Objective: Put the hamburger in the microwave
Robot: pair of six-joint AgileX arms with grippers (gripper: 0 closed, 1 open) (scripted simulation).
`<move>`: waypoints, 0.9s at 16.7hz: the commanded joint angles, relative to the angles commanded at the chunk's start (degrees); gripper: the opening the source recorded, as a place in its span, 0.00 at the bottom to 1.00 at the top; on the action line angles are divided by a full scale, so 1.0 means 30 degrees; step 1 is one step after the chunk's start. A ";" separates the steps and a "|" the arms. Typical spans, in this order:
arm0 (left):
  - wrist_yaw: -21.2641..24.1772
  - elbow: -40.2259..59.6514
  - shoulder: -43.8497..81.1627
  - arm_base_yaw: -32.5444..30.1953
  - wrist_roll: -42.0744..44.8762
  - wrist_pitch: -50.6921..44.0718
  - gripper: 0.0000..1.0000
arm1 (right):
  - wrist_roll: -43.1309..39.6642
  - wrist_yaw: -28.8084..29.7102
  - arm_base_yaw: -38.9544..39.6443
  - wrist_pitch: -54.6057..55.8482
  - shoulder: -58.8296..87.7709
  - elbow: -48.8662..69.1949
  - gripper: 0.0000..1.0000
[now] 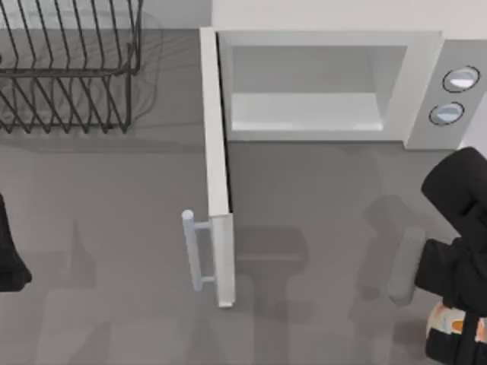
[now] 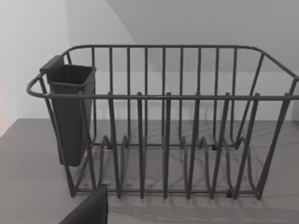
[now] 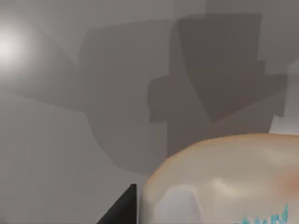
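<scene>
Microwave (image 1: 335, 84): at 12 to 1 o'clock on the table (image 1: 114, 228); door (image 1: 217, 175) swung fully open toward 6, cavity bare.
Hamburger (image 1: 449, 323): at 4 to 5 o'clock near the right edge, mostly under the right gripper (image 1: 456, 334), which sits right over it and holds it.
Wire rack (image 1: 68, 68): at 10 to 11 o'clock.
Left arm (image 1: 9, 258): parked at 9 o'clock.
</scene>
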 joint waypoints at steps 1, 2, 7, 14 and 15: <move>0.0000 0.0000 0.0000 0.0000 0.0000 0.0000 1.00 | -0.0003 -0.0002 -0.0023 -0.1060 -0.0328 0.0578 0.00; 0.0000 0.0000 0.0000 0.0000 0.0000 0.0000 1.00 | -0.0002 -0.0003 -0.0047 -0.2135 -0.0714 0.1166 0.00; 0.0000 0.0000 0.0000 0.0000 0.0000 0.0000 1.00 | 0.0002 -0.0001 -0.0126 -0.5448 -0.2305 0.3366 0.00; 0.0000 0.0000 0.0000 0.0000 0.0000 0.0000 1.00 | 0.0322 0.0244 0.0058 -0.4887 -0.1950 0.3576 0.00; 0.0000 0.0000 0.0000 0.0000 0.0000 0.0000 1.00 | 0.0622 0.0493 0.0176 -0.4298 -0.1625 0.3758 0.00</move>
